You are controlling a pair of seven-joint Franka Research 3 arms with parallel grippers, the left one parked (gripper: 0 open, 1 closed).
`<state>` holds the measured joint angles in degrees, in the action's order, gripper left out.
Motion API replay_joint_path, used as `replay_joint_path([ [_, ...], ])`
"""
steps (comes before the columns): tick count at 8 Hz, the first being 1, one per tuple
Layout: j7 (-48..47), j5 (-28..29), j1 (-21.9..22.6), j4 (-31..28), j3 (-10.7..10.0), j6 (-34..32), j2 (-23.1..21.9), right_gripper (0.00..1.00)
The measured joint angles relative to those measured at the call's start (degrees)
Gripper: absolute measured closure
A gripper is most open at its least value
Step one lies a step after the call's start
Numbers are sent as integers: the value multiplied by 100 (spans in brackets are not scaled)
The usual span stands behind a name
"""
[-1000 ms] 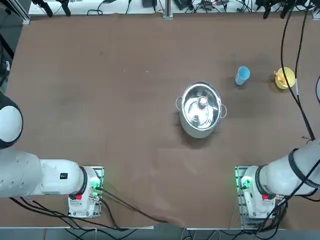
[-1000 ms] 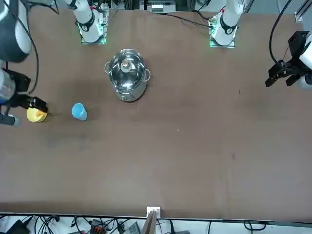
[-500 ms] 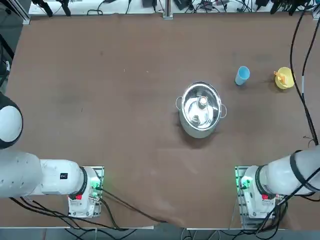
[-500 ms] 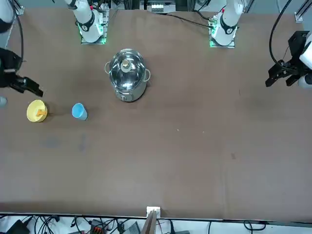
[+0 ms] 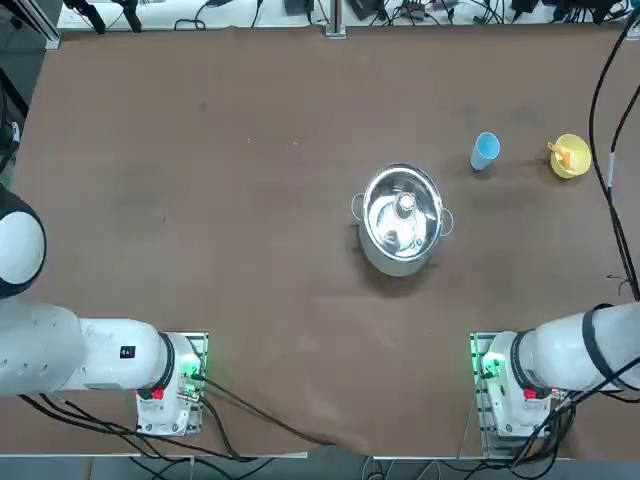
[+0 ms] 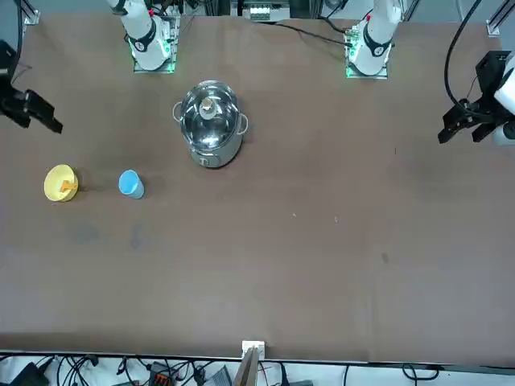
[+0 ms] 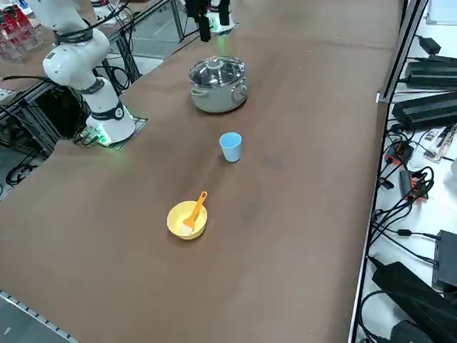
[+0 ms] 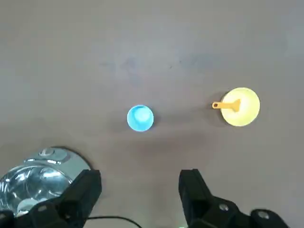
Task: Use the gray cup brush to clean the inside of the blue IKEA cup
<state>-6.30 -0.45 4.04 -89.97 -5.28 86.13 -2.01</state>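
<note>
Brown table (image 6: 265,265), right pincer (image 8: 140,190) (wide open), raised above

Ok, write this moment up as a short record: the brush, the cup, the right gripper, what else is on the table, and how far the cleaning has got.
brush: orange handle visible, lying in the yellow bowl, its handle reaching over the rim
cup: light-blue cup, upright on the table, between bowl and pot
right gripper: open, raised above the table, holding nothing
pot: steel, with lid on
cleaning: not begun; brush not in the cup
</note>
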Motion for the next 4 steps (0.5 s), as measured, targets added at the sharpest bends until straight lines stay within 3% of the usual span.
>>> replay_joint_path([
  [4,31,1,0,-439,-5,-18,-399,0],
])
